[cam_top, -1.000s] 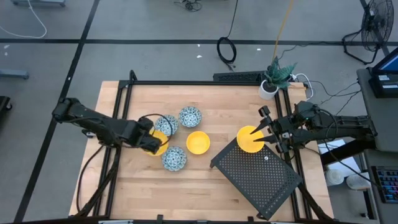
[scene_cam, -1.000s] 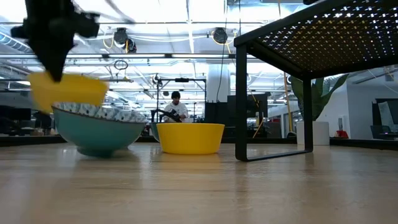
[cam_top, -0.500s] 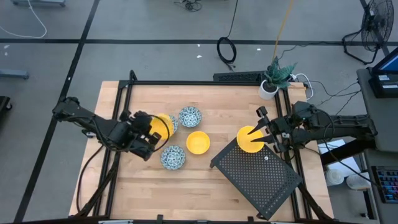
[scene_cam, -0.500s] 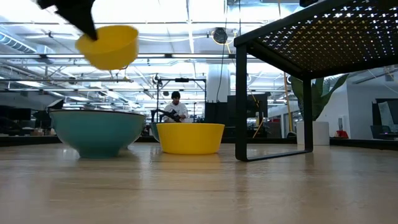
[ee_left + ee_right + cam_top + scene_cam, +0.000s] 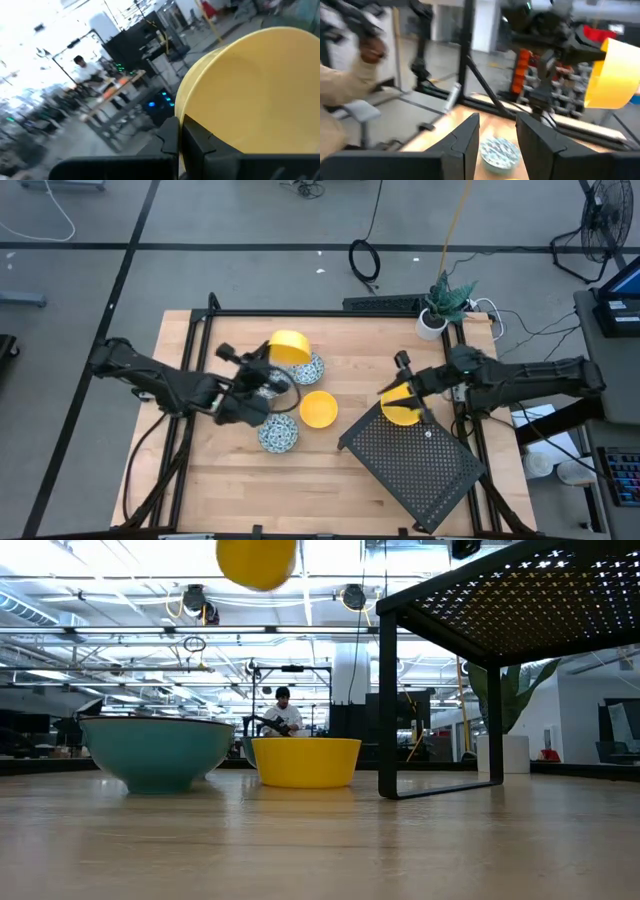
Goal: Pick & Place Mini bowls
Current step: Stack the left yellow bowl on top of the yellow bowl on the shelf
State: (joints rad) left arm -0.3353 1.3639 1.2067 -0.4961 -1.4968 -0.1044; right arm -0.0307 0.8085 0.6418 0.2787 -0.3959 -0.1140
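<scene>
My left gripper (image 5: 270, 368) is shut on a plain yellow mini bowl (image 5: 290, 347), raised high over the table; in the low view that bowl (image 5: 257, 560) sits at the top. Below it, blue-and-white bowls rest on their bases: one (image 5: 308, 369) beside the gripper, one (image 5: 279, 434) nearer, and a third (image 5: 262, 385) mostly hidden by the gripper. A second yellow bowl (image 5: 318, 408) stands mid-table. My right gripper (image 5: 400, 385) is open over a third yellow bowl (image 5: 402, 410) at the rack's edge. My left gripper (image 5: 184, 142) pinches the yellow bowl's rim (image 5: 181, 107), one finger (image 5: 205, 147) inside the bowl and one outside. It comes from the table's left, slanting upward. The bowl is lifted clear and tipped on its side, its opening facing the gripper. My right gripper: I cannot tell whether its fingers touch the yellow bowl under it.
A black perforated rack (image 5: 415, 460) stands on legs at the table's right near part; its leg (image 5: 388, 700) shows in the low view. A white plant pot (image 5: 432, 323) sits at the far right corner. Bare wood lies along the near edge (image 5: 250, 490).
My left gripper has risen and swung toward the table's far edge and right, carrying the yellow bowl from just above a blue-and-white bowl to well above the table; the bowl has tipped onto its side. My right gripper has moved toward the table's left over its yellow bowl.
</scene>
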